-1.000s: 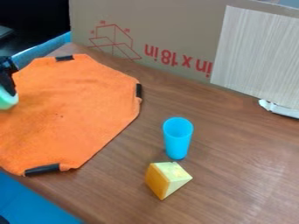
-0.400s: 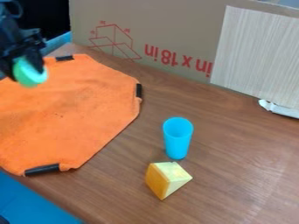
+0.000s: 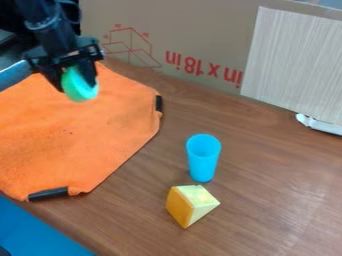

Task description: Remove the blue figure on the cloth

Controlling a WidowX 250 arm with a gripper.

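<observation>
At left lies the orange cloth [image 3: 80, 130]; above its far part, my claw [image 3: 75, 81] is closed round the blue-green figure [image 3: 80, 86], one finger on each side. Rightward, cardboard [image 3: 180, 30] stands behind, then a yellow wedge [image 3: 190, 204] just in front of an upright blue cup [image 3: 203, 162], then a pale striped panel [image 3: 294, 65].

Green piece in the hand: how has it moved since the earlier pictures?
The green piece has moved from the left edge rightward and up in the view, carried by the hand, which held it throughout; nothing was let go. The orange cloth, blue cup and yellow wedge stayed where they were.
</observation>
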